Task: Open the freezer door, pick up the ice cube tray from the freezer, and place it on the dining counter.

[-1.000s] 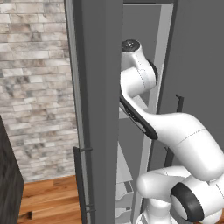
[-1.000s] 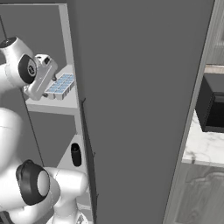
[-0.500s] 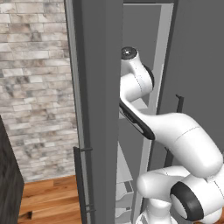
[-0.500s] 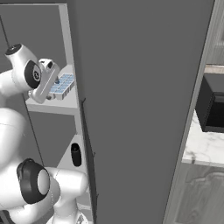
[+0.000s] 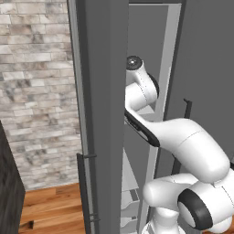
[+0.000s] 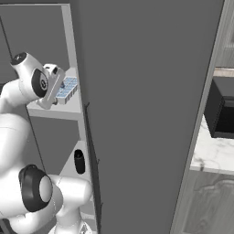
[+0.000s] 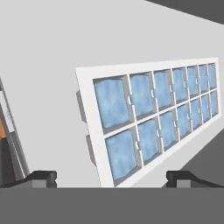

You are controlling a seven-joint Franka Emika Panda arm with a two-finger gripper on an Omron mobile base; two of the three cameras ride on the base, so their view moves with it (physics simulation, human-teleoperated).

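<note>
Up close against the robot, the freezer door [image 5: 103,114] is standing swung open, its dark grey panel filling the middle of the left base view and showing its slim bar handle low on the near edge. Beside it the freezer [image 6: 45,27] is showing its pale grey interior, with a white shelf [image 6: 61,109] running across it and drawers sitting lower down in the left base view. To the right, the twin door panel [image 6: 146,114] is staying closed and taking up most of the right base view. Beyond that panel, a strip of white marble counter [image 6: 210,153] is carrying a black box-like appliance [image 6: 221,107]. A brick wall [image 5: 36,91] and wooden floor [image 5: 50,212] are showing at the left of the left base view.

The white arm is reaching up into the freezer, and the end effector [image 6: 55,87] is hovering just beside the near end of the ice cube tray [image 6: 67,89]. The tray is lying flat on the white shelf. In the hand view the end effector [image 7: 111,178] is released, its two dark fingertips [image 7: 41,177] spread wide, one to each side of the ice cube tray [image 7: 153,118] and apart from it, with the tray's short end lying between them.
</note>
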